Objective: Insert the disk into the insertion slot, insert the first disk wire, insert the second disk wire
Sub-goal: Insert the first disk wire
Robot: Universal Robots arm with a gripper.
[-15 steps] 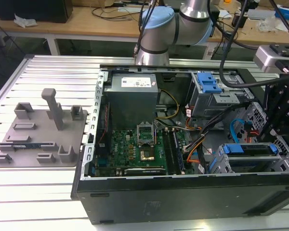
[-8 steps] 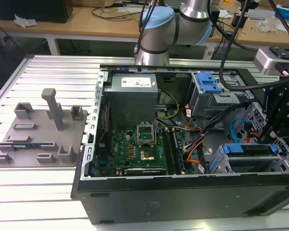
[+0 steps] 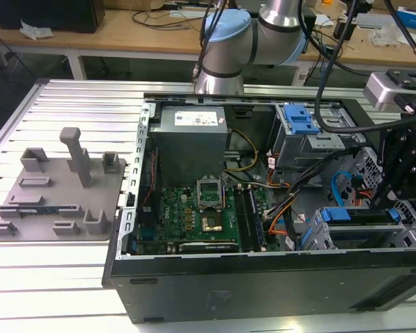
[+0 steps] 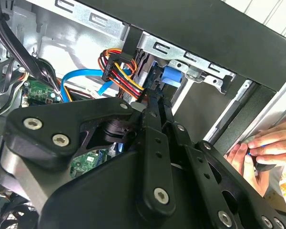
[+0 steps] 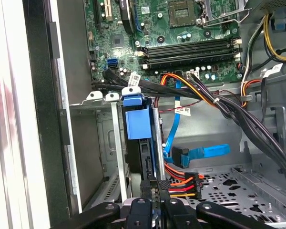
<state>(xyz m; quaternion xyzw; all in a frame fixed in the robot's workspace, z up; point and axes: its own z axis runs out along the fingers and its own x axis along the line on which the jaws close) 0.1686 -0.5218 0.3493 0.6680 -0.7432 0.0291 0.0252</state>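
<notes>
Already the flat silver hard drive in its bright blue plastic carrier (image 5: 136, 119) sits slid into the grey perforated metal drive cage (image 5: 100, 143), which lies at the lower right of the open black computer case (image 3: 263, 284) in the exterior view. The black robot gripper (image 5: 156, 188) hovers at the drive's end, its fingers (image 4: 151, 114) drawn almost together and pinching a black plug (image 5: 150, 183) on a bundle of red, orange, yellow and black wires (image 5: 178, 183), while a flat blue data cable (image 5: 205, 151) hangs just beside the carrier. A person's hands hold a small dark object beyond the case.
</notes>
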